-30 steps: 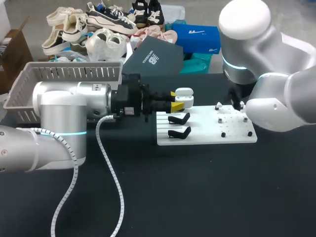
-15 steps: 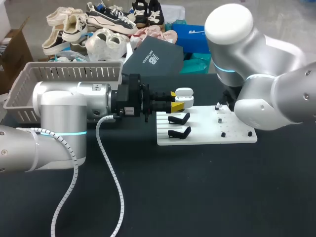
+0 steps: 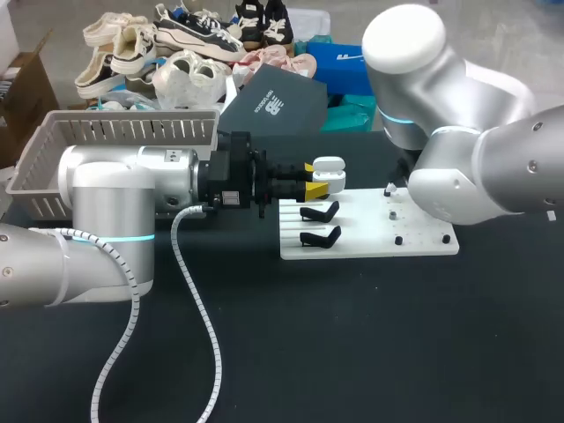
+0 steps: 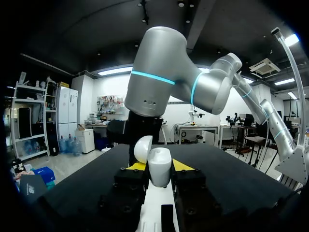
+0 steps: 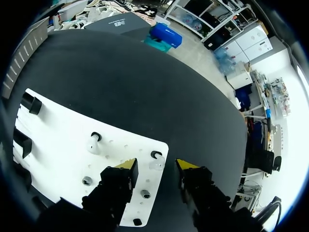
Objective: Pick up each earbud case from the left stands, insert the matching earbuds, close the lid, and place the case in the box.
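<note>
The left gripper (image 3: 310,179) clamps the glossy white, open-lidded earbud case (image 3: 330,171) at the flat white plastic board's (image 3: 370,247) far-left corner, steadying it for loading. The right gripper (image 5: 156,165) hangs spread over a small white earbud (image 5: 155,158) near the far-right corner, apparently to pluck it.

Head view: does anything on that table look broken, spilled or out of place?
Nothing stands out. The case sits upright with its lid open, held in the left gripper. The board lies flat and square, and its three black stands are empty. No spill or damage shows.
</note>
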Controlling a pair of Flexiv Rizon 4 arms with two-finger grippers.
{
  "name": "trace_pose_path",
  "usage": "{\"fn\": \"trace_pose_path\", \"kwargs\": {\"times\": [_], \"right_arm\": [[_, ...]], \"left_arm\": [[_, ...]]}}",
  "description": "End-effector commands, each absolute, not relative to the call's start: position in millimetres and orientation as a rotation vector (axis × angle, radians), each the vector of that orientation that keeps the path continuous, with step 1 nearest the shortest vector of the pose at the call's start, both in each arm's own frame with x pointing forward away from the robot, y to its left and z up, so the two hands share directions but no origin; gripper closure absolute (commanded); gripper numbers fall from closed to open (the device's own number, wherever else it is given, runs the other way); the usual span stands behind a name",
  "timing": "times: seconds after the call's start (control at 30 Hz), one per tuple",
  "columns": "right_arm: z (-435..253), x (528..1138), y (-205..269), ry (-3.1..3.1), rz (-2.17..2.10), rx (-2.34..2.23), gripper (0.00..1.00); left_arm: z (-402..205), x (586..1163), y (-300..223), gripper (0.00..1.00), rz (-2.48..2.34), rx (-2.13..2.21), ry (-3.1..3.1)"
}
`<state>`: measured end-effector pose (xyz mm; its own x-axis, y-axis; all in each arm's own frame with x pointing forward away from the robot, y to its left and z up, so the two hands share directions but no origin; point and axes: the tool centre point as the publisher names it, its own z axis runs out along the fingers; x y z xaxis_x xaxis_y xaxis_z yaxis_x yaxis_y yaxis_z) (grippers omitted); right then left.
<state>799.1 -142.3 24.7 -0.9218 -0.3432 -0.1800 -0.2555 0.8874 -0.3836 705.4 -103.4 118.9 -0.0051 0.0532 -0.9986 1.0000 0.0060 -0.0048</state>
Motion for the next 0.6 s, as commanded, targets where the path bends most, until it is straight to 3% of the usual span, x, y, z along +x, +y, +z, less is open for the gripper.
{"fn": "trace_pose_path", "kwargs": {"times": [0.03,0.6], "right_arm": [[23.4,800.6,-142.7,2.815,-0.529,-0.448,0.54],[20.5,798.2,-146.1,2.824,-0.514,-0.445,0.62]], "left_arm": [[118.5,706.5,-103.5,1.00,-1.185,1.243,1.253],[118.5,706.5,-103.5,1.00,-1.185,1.243,1.253]]}}
